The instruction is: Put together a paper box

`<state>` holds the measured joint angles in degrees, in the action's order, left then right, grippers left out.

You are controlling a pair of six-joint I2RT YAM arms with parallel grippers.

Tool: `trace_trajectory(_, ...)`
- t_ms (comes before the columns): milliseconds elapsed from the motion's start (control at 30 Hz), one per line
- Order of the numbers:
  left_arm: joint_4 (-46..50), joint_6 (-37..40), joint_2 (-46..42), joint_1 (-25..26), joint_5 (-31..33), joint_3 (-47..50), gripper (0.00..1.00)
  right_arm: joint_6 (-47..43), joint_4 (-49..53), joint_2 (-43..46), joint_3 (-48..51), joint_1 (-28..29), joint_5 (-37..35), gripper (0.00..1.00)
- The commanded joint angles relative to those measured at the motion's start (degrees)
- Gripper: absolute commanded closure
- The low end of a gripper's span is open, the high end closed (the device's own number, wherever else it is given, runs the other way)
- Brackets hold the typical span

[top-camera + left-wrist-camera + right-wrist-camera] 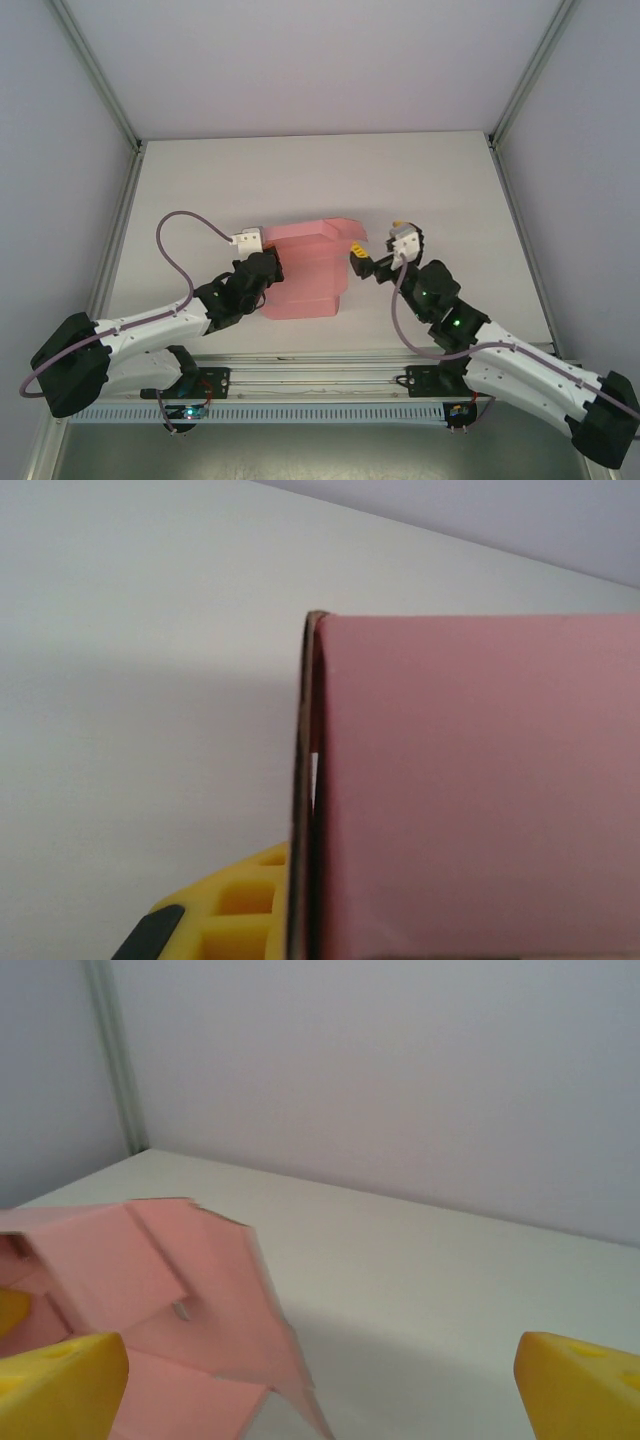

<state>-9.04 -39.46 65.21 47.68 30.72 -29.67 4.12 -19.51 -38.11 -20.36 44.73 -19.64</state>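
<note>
Centrally on the worktop (450,190), the paper box (312,280) is pinched at its left edge by the left tool (268,266); the right tool (358,258), wide open and empty, should likely fold the raised flap (340,232) along its crease.

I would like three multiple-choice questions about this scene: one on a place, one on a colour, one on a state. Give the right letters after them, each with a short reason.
1. Where on the table is the paper box?
A. At the far right corner.
B. Between the left gripper and the right gripper.
C. At the near left corner.

2. What colour is the paper box?
A. Green.
B. Blue.
C. Pink.

3. How is the right gripper?
A. Open, holding nothing.
B. Shut on the box.
C. Shut on a pen.

Answers: 1 B, the top view shows a gripper at each side of it. 2 C, its card is pink in all views. 3 A, its yellow fingers stand wide apart with nothing between them.
</note>
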Motion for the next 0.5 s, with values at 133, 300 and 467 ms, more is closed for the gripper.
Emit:
trace_trajectory(133,-1.73,1.14,-0.57,0.56,1.6,-0.08,1.0,18.26,10.29,0.21,2.69,-11.37,10.42,0.02)
trace_trajectory(300,-1.91,1.19,-0.36,0.59,1.2,-0.21,1.0,18.09,7.59,-4.14,3.31,-14.03,17.3,0.02)
trace_trajectory(467,-2.03,1.23,-0.37,0.63,1.36,-0.21,1.0,15.24,6.31,-9.03,2.54,-14.01,20.11,0.02)
